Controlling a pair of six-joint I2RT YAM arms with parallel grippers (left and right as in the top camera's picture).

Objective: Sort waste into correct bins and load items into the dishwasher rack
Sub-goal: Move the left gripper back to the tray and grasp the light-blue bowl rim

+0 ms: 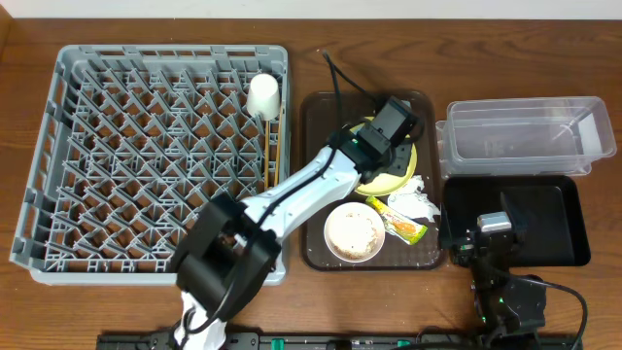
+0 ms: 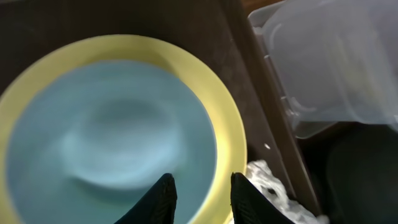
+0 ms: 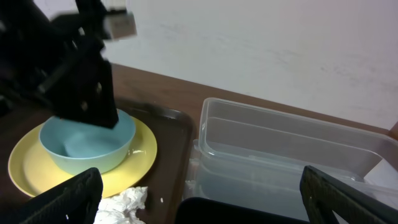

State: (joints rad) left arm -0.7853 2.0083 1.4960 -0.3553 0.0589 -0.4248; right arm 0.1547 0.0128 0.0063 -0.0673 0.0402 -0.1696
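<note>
Both released, fingers spread, the right end effector (image 3: 200,175) hovers at the near edge of the black tray (image 1: 564,226) while the left end effector (image 2: 202,185) hangs just above the light blue bowl (image 2: 112,137) seated on the yellow plate (image 2: 227,124), the clear tub (image 1: 525,136) beyond.

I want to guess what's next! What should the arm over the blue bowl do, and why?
Probably lower the left end effector a little. It is open, one finger over the inside of the blue bowl, the other over the yellow plate outside its rim, so it could then pinch that rim.
</note>
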